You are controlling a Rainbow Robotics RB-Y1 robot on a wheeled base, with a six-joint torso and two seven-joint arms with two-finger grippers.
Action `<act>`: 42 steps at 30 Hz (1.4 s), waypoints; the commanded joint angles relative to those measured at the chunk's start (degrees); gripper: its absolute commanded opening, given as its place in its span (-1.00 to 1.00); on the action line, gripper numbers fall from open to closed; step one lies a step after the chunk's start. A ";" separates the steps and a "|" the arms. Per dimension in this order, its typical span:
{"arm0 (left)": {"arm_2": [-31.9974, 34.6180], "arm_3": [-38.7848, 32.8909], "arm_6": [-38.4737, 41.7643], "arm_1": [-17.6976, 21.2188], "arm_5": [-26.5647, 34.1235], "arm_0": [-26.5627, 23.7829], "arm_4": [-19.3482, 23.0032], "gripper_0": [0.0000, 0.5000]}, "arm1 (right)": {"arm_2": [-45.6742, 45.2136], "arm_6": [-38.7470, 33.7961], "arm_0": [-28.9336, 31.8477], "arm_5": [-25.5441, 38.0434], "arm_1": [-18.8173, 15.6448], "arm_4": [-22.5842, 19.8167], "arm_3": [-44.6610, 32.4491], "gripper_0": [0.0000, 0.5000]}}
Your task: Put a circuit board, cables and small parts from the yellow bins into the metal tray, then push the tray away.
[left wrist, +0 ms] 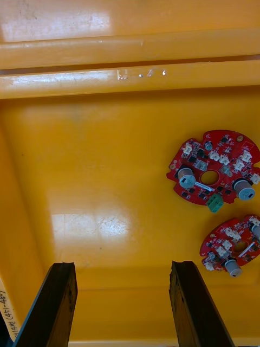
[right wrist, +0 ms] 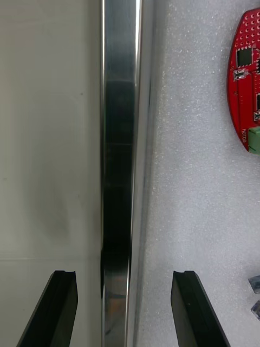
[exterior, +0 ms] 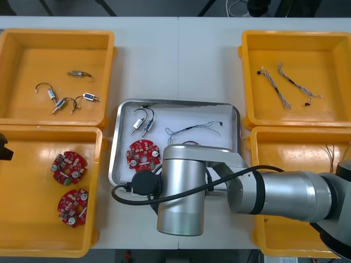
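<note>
At the rim of the metal tray | right hand open, straddling it | left hand open above yellow bin

Right tool spread, pointing down; left tool spread.

the tray sits at the middle of the counter. inside it a circuit board lies near left, small metal parts behind it, a cable to their right. left of the tray, the far left bin holds parts and the near left bin two boards. the far right bin holds cables. the right claw straddles the tray's rim.
</note>
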 commanded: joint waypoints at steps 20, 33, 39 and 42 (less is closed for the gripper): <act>2.07 -1.33 -3.69 -0.70 0.24 1.38 -0.62 1.00 | 0.78 -1.46 0.37 -0.83 1.96 1.19 0.31 -1.00; 2.07 -1.33 -3.69 -0.70 0.24 1.38 -0.62 1.00 | 0.78 -0.76 -3.76 -0.65 -0.77 1.98 0.31 -1.00; 2.07 -1.33 -3.69 -0.70 0.24 1.38 -0.62 1.00 | 0.78 -0.76 -6.75 -0.30 -0.77 2.33 0.66 -1.00; 2.07 -1.33 -3.69 -0.70 0.24 1.38 -0.62 1.00 | 0.78 -0.76 -8.50 -0.30 -0.68 2.33 1.37 -1.00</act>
